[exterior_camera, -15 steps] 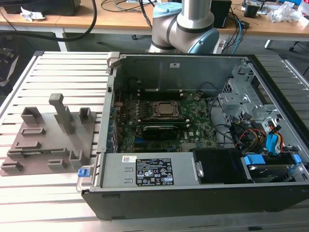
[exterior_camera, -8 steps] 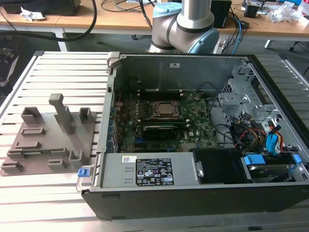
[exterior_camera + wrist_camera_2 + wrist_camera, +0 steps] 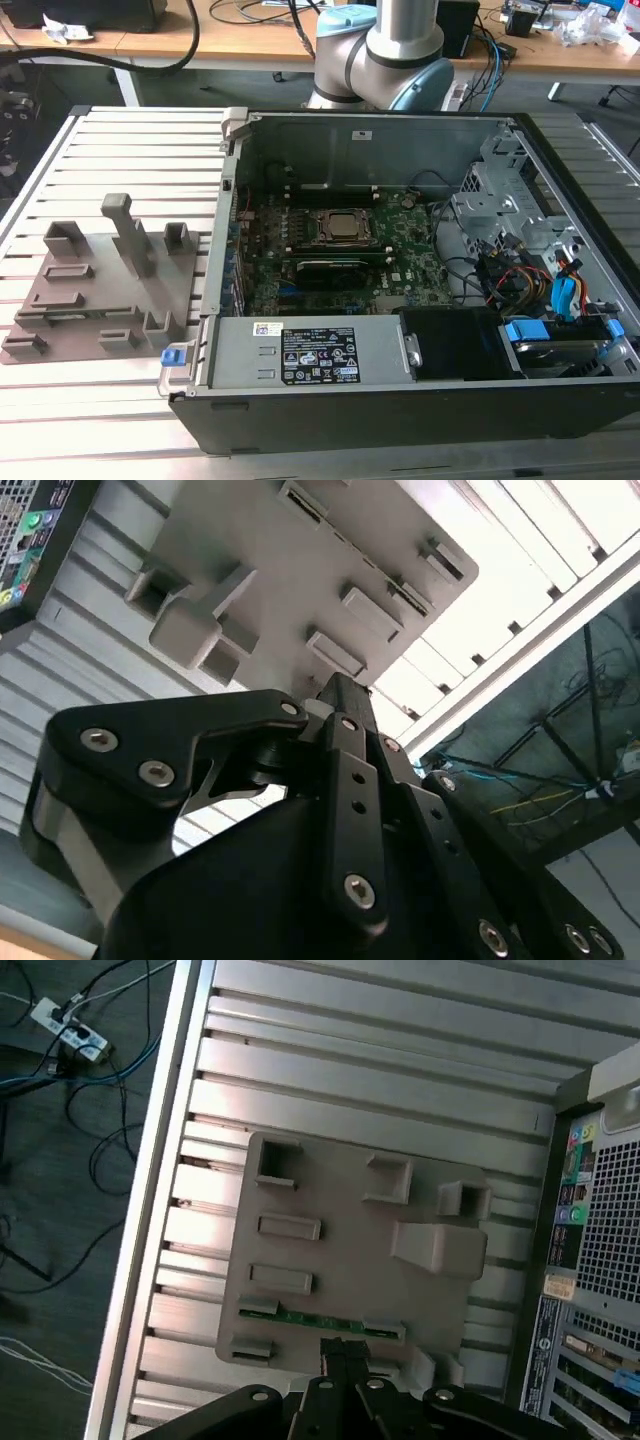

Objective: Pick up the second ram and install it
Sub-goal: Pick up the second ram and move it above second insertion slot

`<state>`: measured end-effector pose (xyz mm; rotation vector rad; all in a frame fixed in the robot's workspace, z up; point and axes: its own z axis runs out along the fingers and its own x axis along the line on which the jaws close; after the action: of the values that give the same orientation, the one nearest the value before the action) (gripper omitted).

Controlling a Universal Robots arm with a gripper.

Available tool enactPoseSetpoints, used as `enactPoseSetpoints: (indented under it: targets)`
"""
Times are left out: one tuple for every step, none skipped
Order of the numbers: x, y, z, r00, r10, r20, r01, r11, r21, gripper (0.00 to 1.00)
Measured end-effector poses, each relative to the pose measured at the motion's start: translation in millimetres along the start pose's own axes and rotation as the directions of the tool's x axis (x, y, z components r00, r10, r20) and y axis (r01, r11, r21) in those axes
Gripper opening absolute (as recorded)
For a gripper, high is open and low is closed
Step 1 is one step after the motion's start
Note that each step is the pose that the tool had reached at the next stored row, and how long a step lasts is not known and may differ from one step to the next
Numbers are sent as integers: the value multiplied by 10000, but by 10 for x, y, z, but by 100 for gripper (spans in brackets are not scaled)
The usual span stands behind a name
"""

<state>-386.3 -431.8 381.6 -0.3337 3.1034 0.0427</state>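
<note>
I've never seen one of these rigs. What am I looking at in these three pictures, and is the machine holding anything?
This is one robot arm with a gripper, working at a slotted metal table. The exterior view comes from a camera off the arm. It shows an open computer case with its green motherboard, and a grey holder tray on the exterior view's left. The two wrist views come from cameras riding on the arm, looking past the dark gripper onto that tray. In the first wrist view a slim green strip, the second ram, sits in the tray, and the gripper is close to it. Whether the gripper has hold of it I cannot tell.
</note>
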Motion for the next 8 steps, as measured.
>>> enactPoseSetpoints:
  targets:
    - [0,0,0,9996,-287,-7,287,9996,-7,10]
    - [0,0,0,9970,-779,-19,779,9970,-19,10]
    - [0,0,0,9900,-1412,-33,1412,9900,-35,10]
    - [0,0,0,9847,-1743,-40,1743,9847,-44,10]
    - [0,0,0,9807,-1954,-44,1954,9807,-50,10]
    - [0,0,0,9736,-2284,-51,2284,9736,-59,10]
    - [0,0,0,9653,-2609,-57,2609,9654,-68,10]
    - [0,0,0,9496,-3133,-67,3133,9496,-84,10]
